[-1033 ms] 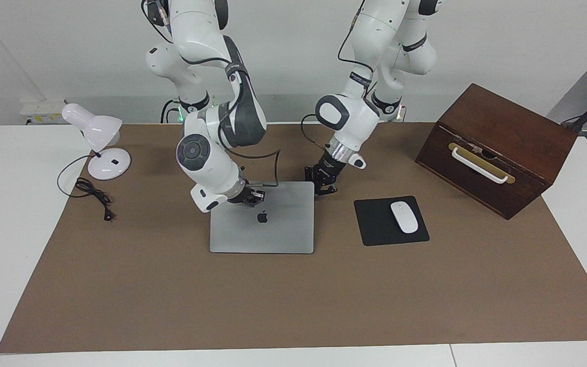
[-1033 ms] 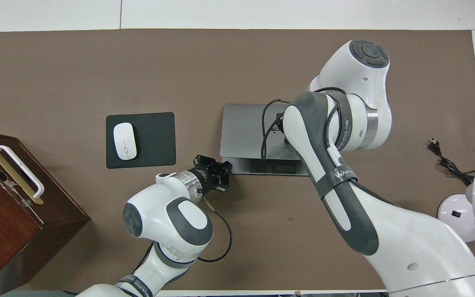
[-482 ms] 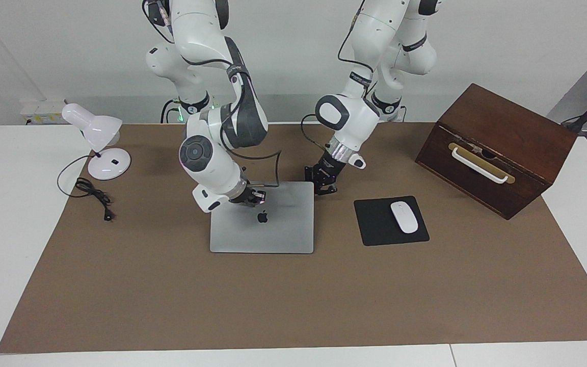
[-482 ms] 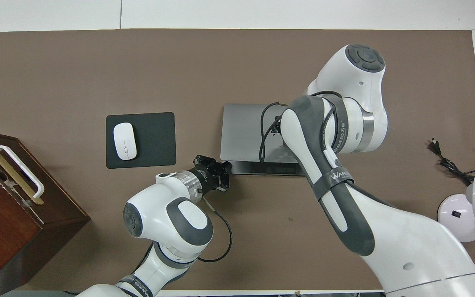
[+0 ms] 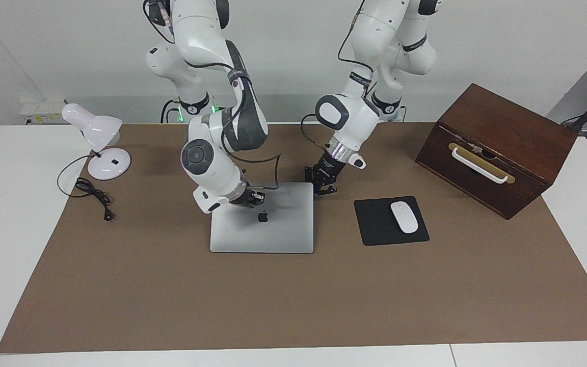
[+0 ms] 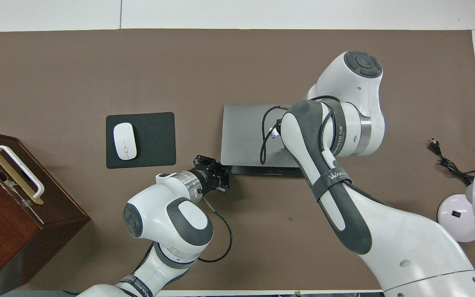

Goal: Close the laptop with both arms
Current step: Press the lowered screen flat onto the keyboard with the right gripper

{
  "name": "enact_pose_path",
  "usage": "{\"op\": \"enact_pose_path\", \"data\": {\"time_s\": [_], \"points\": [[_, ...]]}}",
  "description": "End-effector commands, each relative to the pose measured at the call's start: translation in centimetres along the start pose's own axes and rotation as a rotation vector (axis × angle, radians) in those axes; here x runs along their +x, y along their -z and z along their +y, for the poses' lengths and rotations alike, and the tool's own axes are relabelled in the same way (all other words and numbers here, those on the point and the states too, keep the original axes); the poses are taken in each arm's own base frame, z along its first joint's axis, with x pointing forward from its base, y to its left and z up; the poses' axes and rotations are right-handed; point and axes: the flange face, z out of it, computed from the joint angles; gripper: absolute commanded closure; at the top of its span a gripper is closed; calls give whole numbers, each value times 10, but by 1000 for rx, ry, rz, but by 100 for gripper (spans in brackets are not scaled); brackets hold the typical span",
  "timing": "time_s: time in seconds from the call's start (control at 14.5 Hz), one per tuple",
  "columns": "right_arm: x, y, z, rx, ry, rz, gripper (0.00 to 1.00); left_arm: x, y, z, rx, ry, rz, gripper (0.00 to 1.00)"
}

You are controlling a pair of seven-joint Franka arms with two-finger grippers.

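Note:
The silver-grey laptop point(image 5: 283, 229) lies mid-table with its lid, dark apple logo up, lowered almost flat. In the overhead view the laptop point(image 6: 241, 132) shows only a thin dark strip of its inside at the edge nearest the robots. My right gripper point(image 5: 254, 198) rests on the lid just beside the logo, nearer the robots. The right arm's own forearm hides it in the overhead view. My left gripper point(image 5: 324, 183) sits low at the laptop's corner nearest the robots, toward the left arm's end; it also shows in the overhead view point(image 6: 221, 178).
A black mouse pad point(image 5: 375, 224) with a white mouse point(image 5: 404, 217) lies beside the laptop toward the left arm's end. A brown wooden box point(image 5: 497, 148) with a white handle stands past it. A white desk lamp point(image 5: 101, 137) and its black cord point(image 5: 92, 193) are at the right arm's end.
The lid has come down further: the dark strip of keyboard seen from above has narrowed. The right arm's elbow has drawn back toward the robots. The left gripper has stayed put.

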Motion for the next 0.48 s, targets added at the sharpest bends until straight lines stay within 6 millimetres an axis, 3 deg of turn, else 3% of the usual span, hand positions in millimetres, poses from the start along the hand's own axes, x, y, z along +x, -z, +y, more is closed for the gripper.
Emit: {"op": "enact_pose_path", "data": {"time_s": [0.0,0.41], "points": [[-6,-4,5,35,-19,6,100,35,-8,-15,14,-7,71,100],[-5,-8,8,35,-22,12,100,35,-8,-17,14,-8,71,100]]}}
